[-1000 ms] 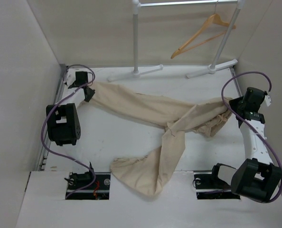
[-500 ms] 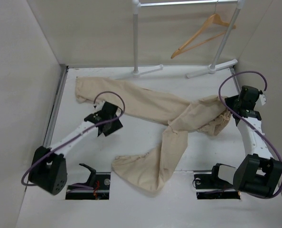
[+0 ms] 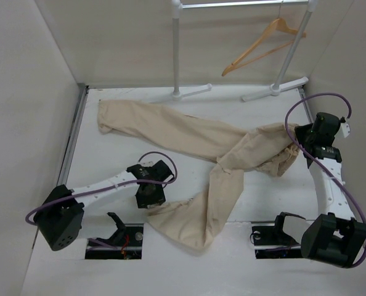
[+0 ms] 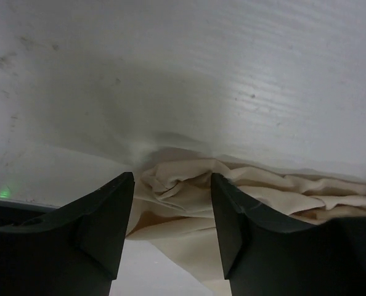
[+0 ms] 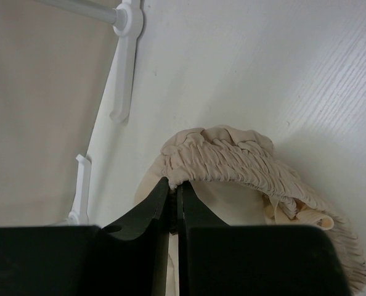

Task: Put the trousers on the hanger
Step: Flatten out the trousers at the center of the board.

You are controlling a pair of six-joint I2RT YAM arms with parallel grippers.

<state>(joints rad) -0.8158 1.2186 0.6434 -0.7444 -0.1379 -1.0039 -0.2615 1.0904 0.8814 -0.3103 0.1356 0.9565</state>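
Observation:
The beige trousers lie spread on the white table, one leg reaching the far left, the other the near middle. My right gripper is shut on the gathered elastic waistband at the right. My left gripper is open just above the hem of the near leg, which lies between its fingers. The tan wooden hanger hangs by its hook from the white rack's top bar at the back right, apart from both grippers.
The white rack's poles and feet stand at the back of the table; a foot also shows in the right wrist view. White walls close in the left, right and back. Two arm-base cutouts lie at the near edge.
My left arm let go of the far-left leg end, swung toward the near edge, and now hovers open over the near leg's hem. The right gripper has stayed holding the waistband.

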